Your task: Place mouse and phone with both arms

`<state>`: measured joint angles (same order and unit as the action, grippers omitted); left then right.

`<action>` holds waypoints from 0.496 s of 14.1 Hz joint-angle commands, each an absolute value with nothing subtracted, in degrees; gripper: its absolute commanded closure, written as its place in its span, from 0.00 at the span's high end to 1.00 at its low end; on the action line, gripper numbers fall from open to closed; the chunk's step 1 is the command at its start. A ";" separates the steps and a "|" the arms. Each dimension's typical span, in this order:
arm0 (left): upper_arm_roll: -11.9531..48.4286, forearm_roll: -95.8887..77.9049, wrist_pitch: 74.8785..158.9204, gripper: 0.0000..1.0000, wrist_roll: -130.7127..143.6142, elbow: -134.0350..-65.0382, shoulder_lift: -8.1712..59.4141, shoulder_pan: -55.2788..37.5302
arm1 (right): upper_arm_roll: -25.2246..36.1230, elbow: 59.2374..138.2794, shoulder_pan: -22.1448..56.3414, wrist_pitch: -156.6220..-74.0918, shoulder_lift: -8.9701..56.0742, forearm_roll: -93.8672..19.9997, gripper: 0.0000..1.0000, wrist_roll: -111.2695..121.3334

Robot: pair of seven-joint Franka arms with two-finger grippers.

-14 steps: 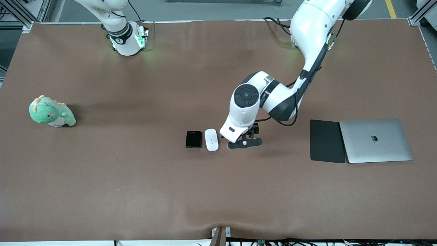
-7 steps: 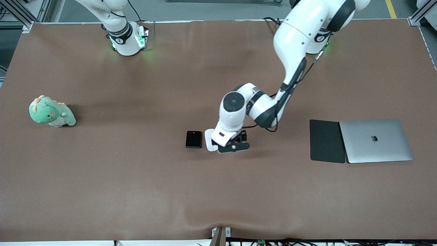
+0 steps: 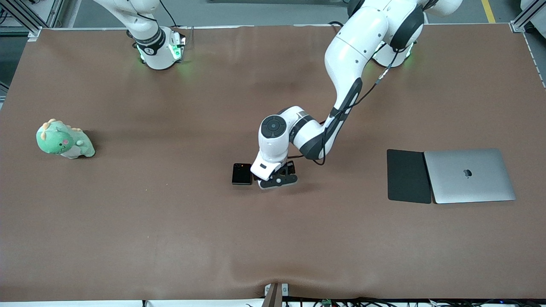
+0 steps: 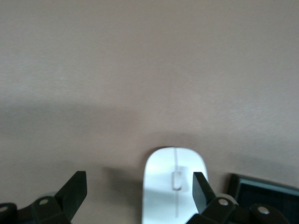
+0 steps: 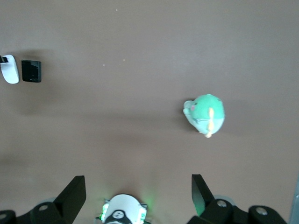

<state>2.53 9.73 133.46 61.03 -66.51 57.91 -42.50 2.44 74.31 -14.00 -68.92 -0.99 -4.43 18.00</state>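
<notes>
The white mouse point(image 4: 174, 186) lies on the brown table between my left gripper's open fingers, closer to one finger point(image 4: 200, 184) than the other. In the front view my left gripper point(image 3: 277, 180) is low over the mouse and hides it. The black phone point(image 3: 242, 173) lies right beside it toward the right arm's end; its corner shows in the left wrist view point(image 4: 264, 198). My right gripper point(image 5: 138, 183) is open and empty, held high over its own base; it is out of the front view. Its wrist view shows the mouse point(image 5: 9, 69) and the phone point(image 5: 31, 71) small and distant.
A green plush dinosaur point(image 3: 64, 140) sits toward the right arm's end. A matte black pad point(image 3: 408, 175) and a closed silver laptop point(image 3: 469, 175) lie side by side toward the left arm's end. The right arm's base point(image 3: 160, 51) stands at the table's top edge.
My left arm has swung toward the right arm's end, carrying its open gripper from beside the mouse to over it. The mouse and phone have not moved.
</notes>
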 commanded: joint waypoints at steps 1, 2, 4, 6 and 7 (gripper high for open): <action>2.28 10.28 134.65 1.00 63.72 -62.23 60.82 -44.03 | 1.76 74.27 -8.19 -69.86 0.87 -0.47 1.00 7.16; 2.29 10.20 134.74 1.00 63.72 -62.23 60.73 -44.03 | 1.58 75.57 -5.74 -71.53 1.75 1.65 1.00 5.29; 2.37 10.02 135.70 1.00 63.90 -62.23 60.82 -44.03 | 1.67 77.33 -5.19 -76.26 4.03 1.85 1.00 4.75; 2.55 8.88 136.23 1.00 64.25 -62.58 61.00 -44.12 | 0.97 77.26 -2.04 -76.64 8.42 1.32 1.00 2.83; 2.55 8.79 136.23 1.00 64.34 -62.93 61.00 -44.21 | 1.05 77.34 -0.19 -77.25 8.87 -0.68 1.00 -4.15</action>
<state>2.75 9.41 135.12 62.83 -64.67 59.29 -43.74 1.18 77.99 -3.50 -76.83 6.67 0.53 3.48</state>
